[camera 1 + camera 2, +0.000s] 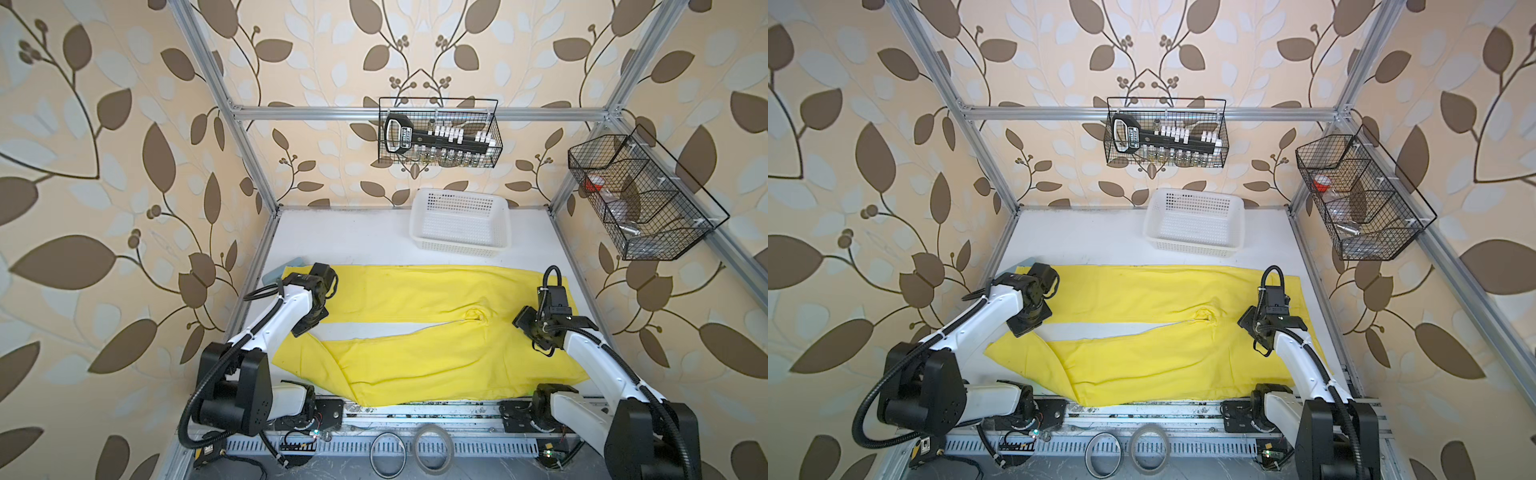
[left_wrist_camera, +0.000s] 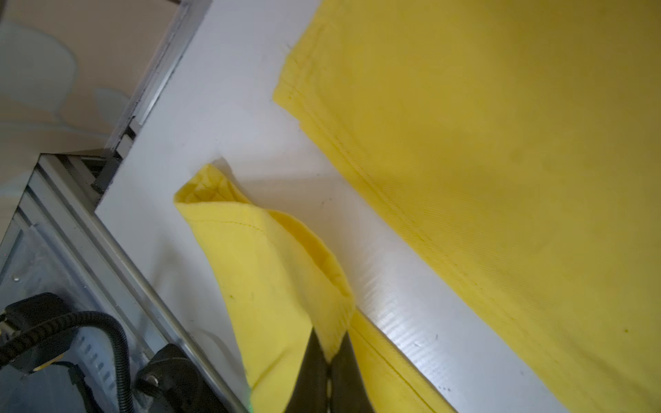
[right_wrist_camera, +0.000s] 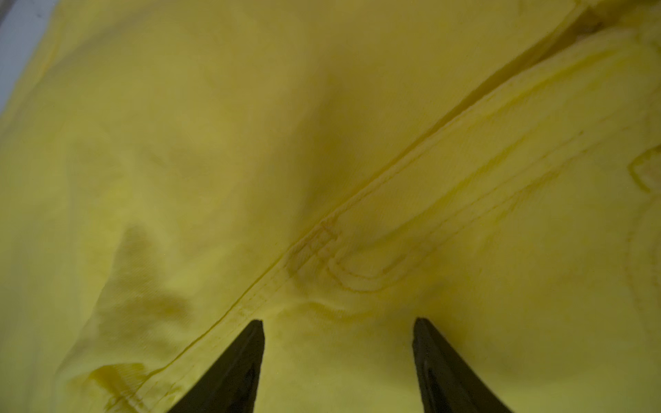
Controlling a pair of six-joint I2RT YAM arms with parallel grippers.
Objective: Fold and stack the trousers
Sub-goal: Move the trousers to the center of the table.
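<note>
The yellow trousers [image 1: 415, 299] lie spread on the white table [image 1: 353, 237], legs pointing left and waist to the right, in both top views [image 1: 1142, 299]. My left gripper [image 1: 305, 328] is at the left end between the two legs. In the left wrist view it [image 2: 331, 345] is shut on a hem corner of one leg [image 2: 272, 257], which is lifted off the table. My right gripper [image 1: 536, 332] hovers over the waist end. In the right wrist view it [image 3: 338, 321] is open, with its fingers [image 3: 250, 350] just above the seat seam and nothing between them.
A white perforated basket [image 1: 461, 226] stands at the back of the table. Wire baskets hang on the back wall [image 1: 440, 133] and the right frame [image 1: 640, 195]. Two tape rolls [image 1: 388, 455] lie by the front rail. A pale blue object [image 1: 286, 268] peeks out beside the far leg's hem.
</note>
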